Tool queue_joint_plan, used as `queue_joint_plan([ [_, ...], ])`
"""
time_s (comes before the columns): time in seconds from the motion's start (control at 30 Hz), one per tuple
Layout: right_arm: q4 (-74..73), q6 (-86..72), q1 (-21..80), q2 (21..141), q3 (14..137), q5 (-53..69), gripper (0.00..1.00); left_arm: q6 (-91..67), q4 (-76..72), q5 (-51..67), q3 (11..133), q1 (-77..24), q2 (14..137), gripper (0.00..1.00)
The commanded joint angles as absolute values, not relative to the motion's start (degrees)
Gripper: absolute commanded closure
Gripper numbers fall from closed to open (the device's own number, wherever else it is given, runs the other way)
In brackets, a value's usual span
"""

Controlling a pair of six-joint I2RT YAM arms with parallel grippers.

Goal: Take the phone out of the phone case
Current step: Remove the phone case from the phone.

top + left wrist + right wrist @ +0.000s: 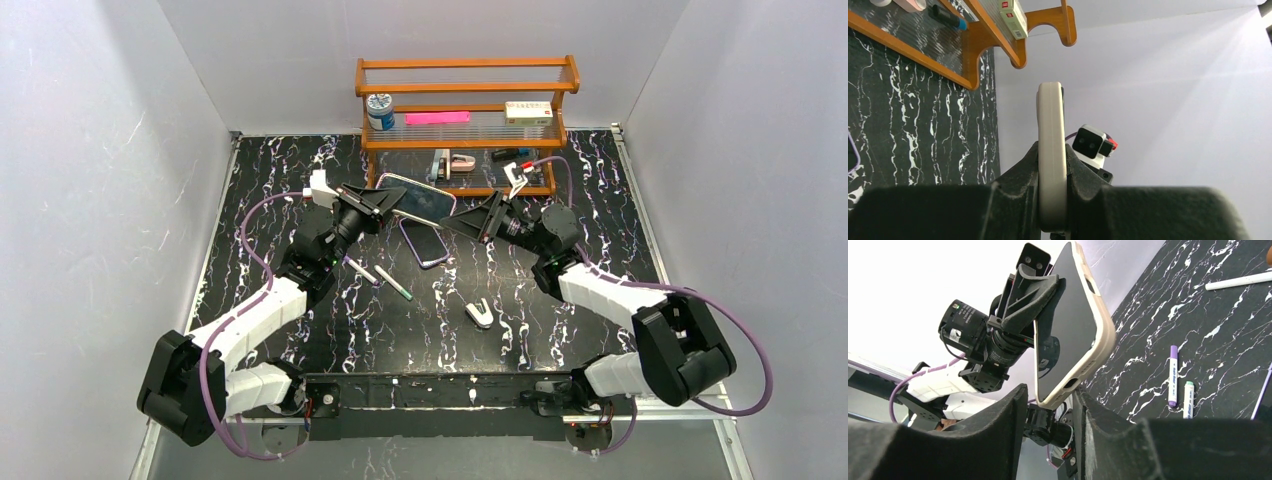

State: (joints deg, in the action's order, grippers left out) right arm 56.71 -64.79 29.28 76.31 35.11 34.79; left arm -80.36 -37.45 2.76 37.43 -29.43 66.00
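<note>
Between both jaws, cased phone (1068, 330)

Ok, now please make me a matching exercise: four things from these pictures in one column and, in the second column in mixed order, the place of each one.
Things
1. phone in the beige case
2. two markers
3. pink bar
4. white clip

Places
a. on a shelf of the wooden rack
b. on the table, next to the left arm
c. off the table, clamped in the left gripper
d. on the table, nearest to the arm bases

Pairs: 1-c, 2-b, 3-a, 4-d
</note>
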Motion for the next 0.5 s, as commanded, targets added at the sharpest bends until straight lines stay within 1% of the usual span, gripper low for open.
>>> queue_joint_plan([
  [0.0, 63.34, -66.36, 29.62, 77.14, 38.17, 35.77, 0.57, -82.08, -43.44, 1.41, 38.06, -29.44, 63.59, 1.00],
  [0.2, 63.86, -65.80, 29.87, 78.05, 39.26, 36.47, 0.70, -83.39, -43.86, 1.43, 37.97, -29.44, 64.22, 1.00],
  [0.27, 64.26, -65.13, 29.93, 78.41, 39.62, 37.08, 0.78, -84.36, -43.78, 1.23, 37.84, -29.44, 64.42, 1.00],
  [0.4, 67.61, -63.72, 29.97, 79.22, 39.88, 39.27, 0.97, -88.02, -42.31, 0.96, 37.37, -29.44, 65.07, 1.00],
  [0.47, 68.23, -61.54, 29.98, 79.59, 40.61, 41.29, 0.99, -89.25, -40.98, 1.18, 37.52, -29.44, 65.29, 1.00],
])
